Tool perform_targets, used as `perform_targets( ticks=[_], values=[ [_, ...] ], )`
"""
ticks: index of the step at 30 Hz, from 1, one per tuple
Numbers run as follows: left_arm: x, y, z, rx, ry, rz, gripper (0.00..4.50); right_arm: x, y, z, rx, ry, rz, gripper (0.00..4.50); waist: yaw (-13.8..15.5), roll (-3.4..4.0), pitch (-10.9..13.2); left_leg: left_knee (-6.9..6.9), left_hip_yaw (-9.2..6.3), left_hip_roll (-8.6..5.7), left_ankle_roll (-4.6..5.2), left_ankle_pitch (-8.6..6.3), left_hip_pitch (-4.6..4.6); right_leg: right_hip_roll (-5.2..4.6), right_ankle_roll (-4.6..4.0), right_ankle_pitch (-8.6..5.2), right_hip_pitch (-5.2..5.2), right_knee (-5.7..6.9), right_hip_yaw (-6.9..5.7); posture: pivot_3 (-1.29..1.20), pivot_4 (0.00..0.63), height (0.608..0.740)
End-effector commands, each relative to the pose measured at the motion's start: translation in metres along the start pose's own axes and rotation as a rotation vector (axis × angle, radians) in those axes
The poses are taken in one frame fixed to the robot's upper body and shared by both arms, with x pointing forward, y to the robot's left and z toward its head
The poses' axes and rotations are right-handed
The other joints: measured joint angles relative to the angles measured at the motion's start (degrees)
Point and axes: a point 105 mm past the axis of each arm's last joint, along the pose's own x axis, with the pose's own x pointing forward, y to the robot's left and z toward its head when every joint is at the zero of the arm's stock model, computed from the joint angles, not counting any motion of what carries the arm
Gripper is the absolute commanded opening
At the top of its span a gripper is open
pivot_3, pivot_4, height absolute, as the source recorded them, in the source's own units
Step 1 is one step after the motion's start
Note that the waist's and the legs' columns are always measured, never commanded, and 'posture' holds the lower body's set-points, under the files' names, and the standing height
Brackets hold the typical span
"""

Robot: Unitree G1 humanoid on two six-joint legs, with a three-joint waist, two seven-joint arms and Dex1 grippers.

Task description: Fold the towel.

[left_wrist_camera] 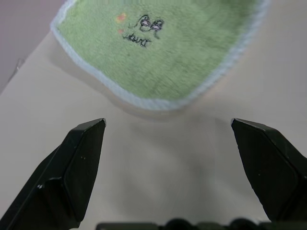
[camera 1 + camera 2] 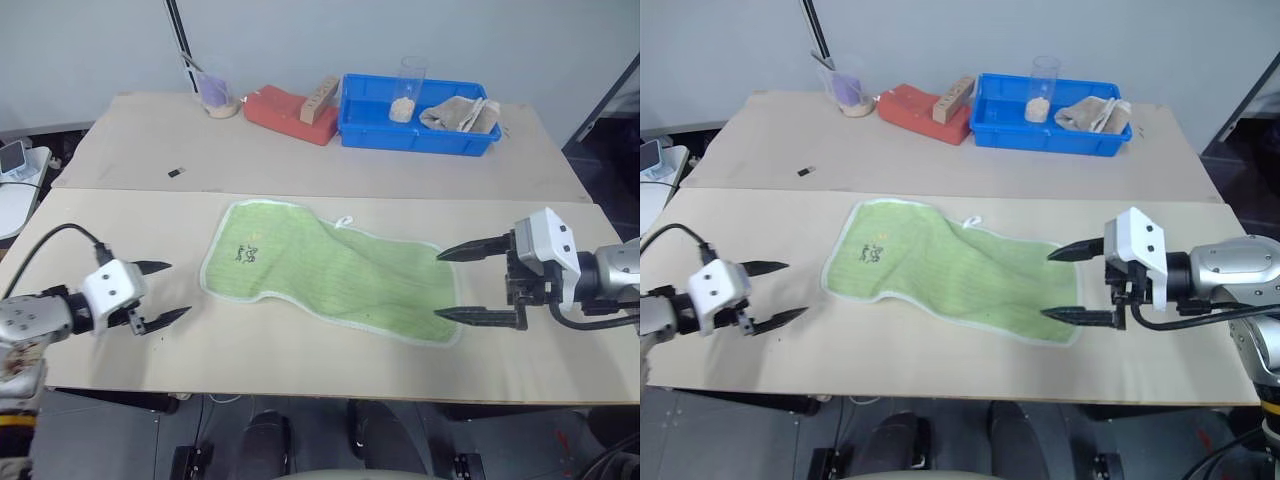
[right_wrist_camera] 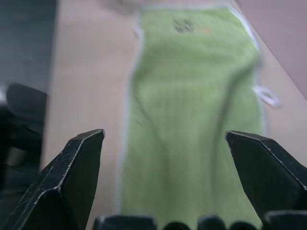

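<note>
The light green towel (image 2: 325, 270) lies spread out on the wooden table (image 2: 300, 180), slightly rumpled, running from upper left to lower right. It has white edging, a small white loop (image 2: 345, 221) at its far edge and a dark printed mark (image 2: 247, 253) near its left end. My left gripper (image 2: 161, 292) hovers open just left of the towel's left end, empty. My right gripper (image 2: 452, 284) stands open at the towel's right end, both fingertips above the towel, holding nothing. The left wrist view shows the towel (image 1: 158, 48) ahead of the open fingers.
At the back of the table stand a blue bin (image 2: 415, 115) with a beige cloth (image 2: 460, 114) and a clear cup (image 2: 407, 90), a red block (image 2: 290, 113) and a small cup (image 2: 217, 95). A tiny dark object (image 2: 175, 172) lies on the table's left part.
</note>
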Motion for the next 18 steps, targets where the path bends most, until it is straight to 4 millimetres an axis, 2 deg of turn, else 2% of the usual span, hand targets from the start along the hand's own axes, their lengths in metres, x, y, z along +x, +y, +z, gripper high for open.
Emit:
perform_targets(
  ticks=[1, 6, 11, 12, 14, 18],
  values=[
    [0.011, 0.004, -0.007, 0.066, 0.009, -0.022, 4.50, 0.004, 0.006, 0.023, -0.026, -0.051, 0.015, 4.48, -0.1, 0.00, 0.0, 0.01, 0.00, 0.00, 0.00, 0.00, -0.01, 0.00, 0.01, 0.01, 0.00, -0.01, 0.00, 0.00, 0.150, 0.714],
    [0.035, 0.010, -0.016, 0.100, 0.014, -0.017, 4.50, 0.007, 0.008, 0.035, -0.043, -0.071, 0.028, 4.48, 0.2, -0.01, 0.0, 0.01, 0.00, -0.02, 0.00, 0.00, -0.04, -0.02, 0.02, 0.02, 0.00, -0.05, 0.00, 0.00, 0.150, 0.714],
    [0.055, 0.011, -0.015, 0.120, -0.017, -0.014, 4.50, 0.010, 0.009, 0.043, -0.057, -0.085, 0.051, 4.48, 0.7, 0.05, 0.0, 0.10, 0.00, -0.06, 0.01, 0.00, -0.01, -0.06, 0.05, 0.04, 0.11, 0.00, 0.00, 0.00, 0.150, 0.714],
    [0.058, 0.010, -0.014, 0.129, -0.024, -0.020, 3.96, 0.011, 0.009, 0.045, -0.061, -0.089, 0.056, 4.50, 0.7, 0.07, -0.1, 0.11, 0.00, -0.07, 0.01, 0.00, 0.00, -0.07, 0.05, 0.04, 0.12, 0.01, 0.00, 0.00, 0.150, 0.714],
    [0.061, 0.008, -0.013, 0.135, -0.036, -0.036, 3.24, 0.012, 0.009, 0.047, -0.064, -0.092, 0.061, 4.50, 0.7, 0.09, -0.1, 0.14, 0.00, -0.08, 0.01, 0.01, 0.00, -0.08, 0.06, 0.05, 0.12, 0.05, 0.01, 0.00, 0.150, 0.714],
    [0.063, 0.004, -0.012, 0.141, -0.057, -0.062, 1.32, 0.012, 0.010, 0.047, -0.062, -0.089, 0.067, 4.50, 0.7, 0.09, -0.1, 0.15, 0.00, -0.06, 0.01, 0.01, 0.00, -0.07, 0.06, 0.04, 0.10, 0.12, 0.01, 0.00, 0.150, 0.714]
  ],
)
